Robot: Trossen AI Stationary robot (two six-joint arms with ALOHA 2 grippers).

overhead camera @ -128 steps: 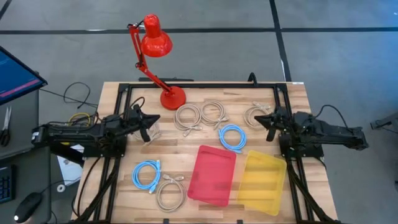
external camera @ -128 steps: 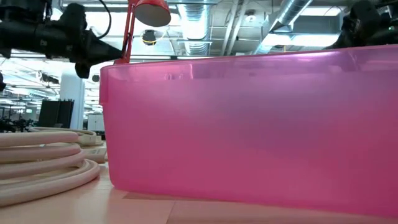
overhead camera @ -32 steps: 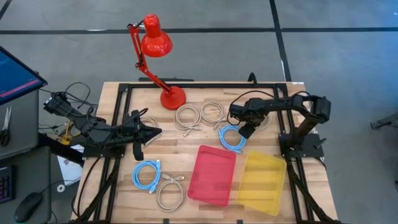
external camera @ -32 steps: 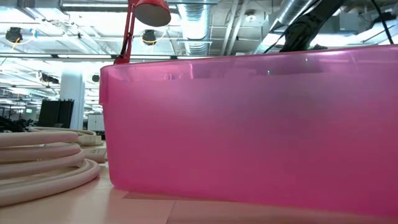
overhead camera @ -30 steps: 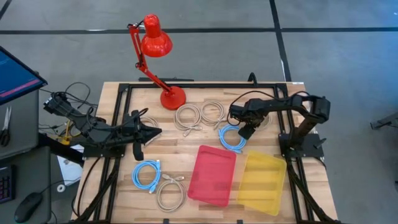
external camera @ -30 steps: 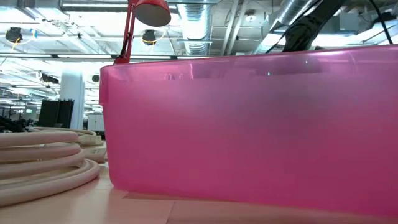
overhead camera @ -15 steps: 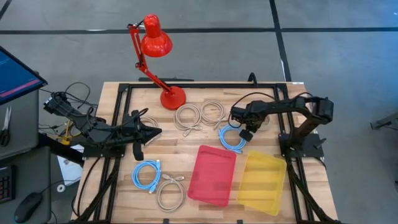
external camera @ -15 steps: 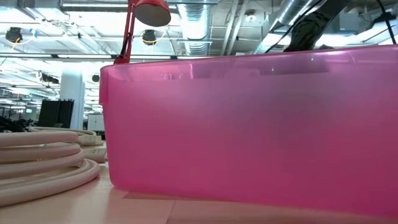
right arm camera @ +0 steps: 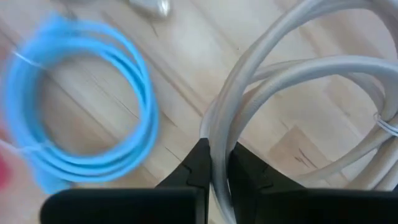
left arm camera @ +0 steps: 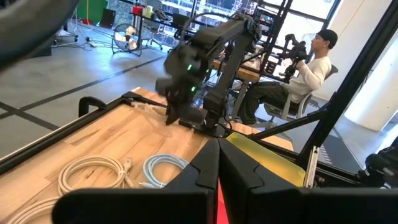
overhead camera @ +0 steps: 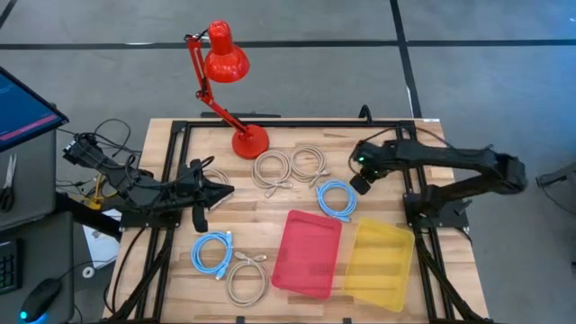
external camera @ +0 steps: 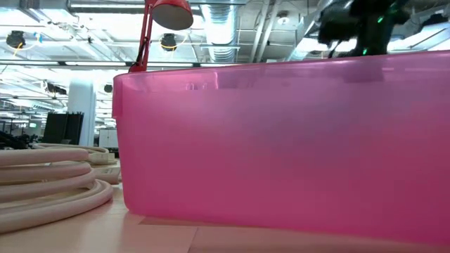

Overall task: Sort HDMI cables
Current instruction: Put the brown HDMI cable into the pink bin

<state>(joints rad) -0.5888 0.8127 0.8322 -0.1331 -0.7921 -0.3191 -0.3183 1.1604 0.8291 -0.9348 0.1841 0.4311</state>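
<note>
A beige HDMI cable coil (right arm camera: 292, 87) is pinched by the right end effector (right arm camera: 214, 163) near the tabletop's (overhead camera: 180, 274) right edge; the left end effector (left arm camera: 217, 163) is pressed together.

A grey floor (overhead camera: 468, 81) crossed by dark lines surrounds the wooden surface (overhead camera: 297, 229). A red desk lamp (overhead camera: 223, 56) stands at its far edge. A monitor (overhead camera: 22, 108) sits at the left. Beyond, the hall is open and bright: ceiling ducts (external camera: 232, 28), a white pillar (external camera: 81, 105), and a seated person (left arm camera: 298, 74) at a workbench.
</note>
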